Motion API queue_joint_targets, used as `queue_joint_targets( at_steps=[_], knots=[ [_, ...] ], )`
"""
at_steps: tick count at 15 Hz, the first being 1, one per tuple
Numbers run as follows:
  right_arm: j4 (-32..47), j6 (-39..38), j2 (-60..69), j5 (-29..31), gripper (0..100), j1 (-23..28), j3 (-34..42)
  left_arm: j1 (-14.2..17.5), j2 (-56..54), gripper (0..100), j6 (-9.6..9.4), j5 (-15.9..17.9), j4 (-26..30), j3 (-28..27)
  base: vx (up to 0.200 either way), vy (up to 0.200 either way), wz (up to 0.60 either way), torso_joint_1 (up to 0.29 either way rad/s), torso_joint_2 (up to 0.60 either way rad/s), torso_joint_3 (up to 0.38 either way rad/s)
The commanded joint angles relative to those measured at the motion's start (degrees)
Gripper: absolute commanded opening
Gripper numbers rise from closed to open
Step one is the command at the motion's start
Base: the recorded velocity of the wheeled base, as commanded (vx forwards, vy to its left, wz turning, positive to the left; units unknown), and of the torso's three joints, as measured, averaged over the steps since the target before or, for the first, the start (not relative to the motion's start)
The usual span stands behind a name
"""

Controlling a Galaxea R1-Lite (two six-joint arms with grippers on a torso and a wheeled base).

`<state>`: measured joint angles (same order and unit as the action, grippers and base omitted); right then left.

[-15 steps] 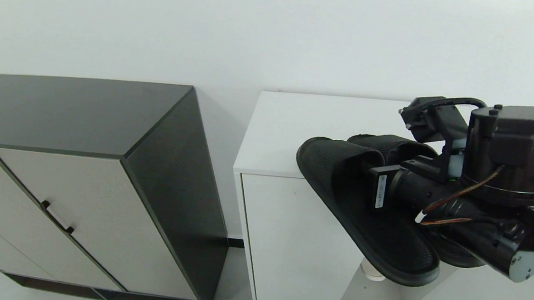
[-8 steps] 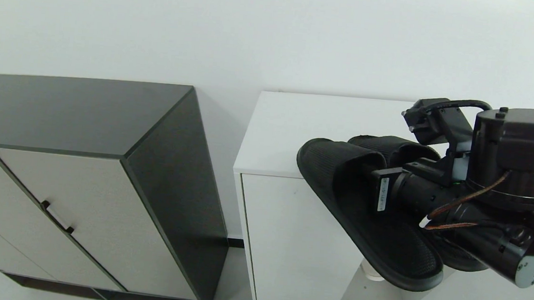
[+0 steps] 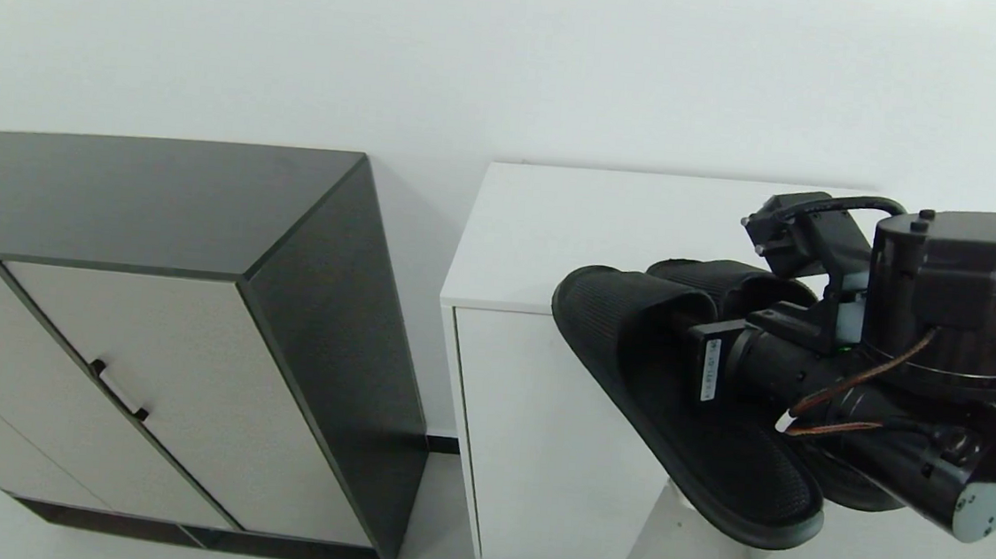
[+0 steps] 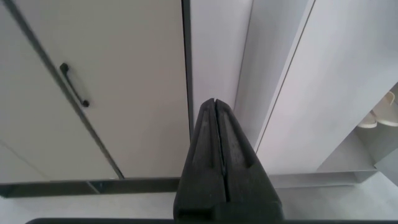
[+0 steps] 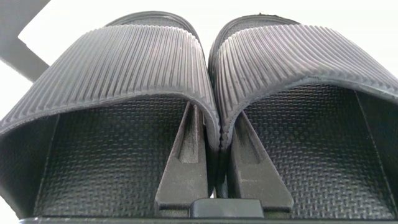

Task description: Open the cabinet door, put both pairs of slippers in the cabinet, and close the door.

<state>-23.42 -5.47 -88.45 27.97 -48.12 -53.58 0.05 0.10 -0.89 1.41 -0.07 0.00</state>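
Black slippers (image 3: 691, 419) hung in air at right, before white cabinet (image 3: 555, 231). Right gripper (image 5: 216, 118) pinched their inner strap edges together, one finger inside each. Left gripper (image 4: 214, 104) pressed together, empty, before gap between white cabinet and dark cabinet (image 3: 113, 196). Dark cabinet's doors (image 3: 142, 394) shut. Pale slippers (image 4: 380, 112) sat low in white cabinet's open shelf

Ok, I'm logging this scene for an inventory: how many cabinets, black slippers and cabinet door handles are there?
cabinets: 2 (black-topped cabinet, white cabinet)
black slippers: 2
door handles: 3
total: 7
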Motion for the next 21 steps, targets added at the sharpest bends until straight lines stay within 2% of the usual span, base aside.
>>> queue_joint_targets(
  at_steps=[1, 8, 21],
  knots=[
    [0.0, 0.0, -0.5, 0.1, 0, -0.3, 0.1, 0.0, 0.1, 0, 0.01, 0.0, 0.0, 0.0, -0.2, 0.0, 0.0, -0.007, 0.01, 0.002],
    [0.0, 0.0, -0.8, 0.1, 0, -0.4, 0.5, 0.0, 0.1, 0, 0.01, 0.0, 0.0, 0.0, -0.2, 0.0, 0.0, 0.0, 0.0, 0.004],
    [-0.1, -0.1, -1.1, -0.1, 0, -0.5, 1.0, 0.0, 0.1, 0, 0.1, 0.0, 0.0, 0.0, 0.0, 0.0, 0.0, 0.0, 0.0, 0.0]
  ],
)
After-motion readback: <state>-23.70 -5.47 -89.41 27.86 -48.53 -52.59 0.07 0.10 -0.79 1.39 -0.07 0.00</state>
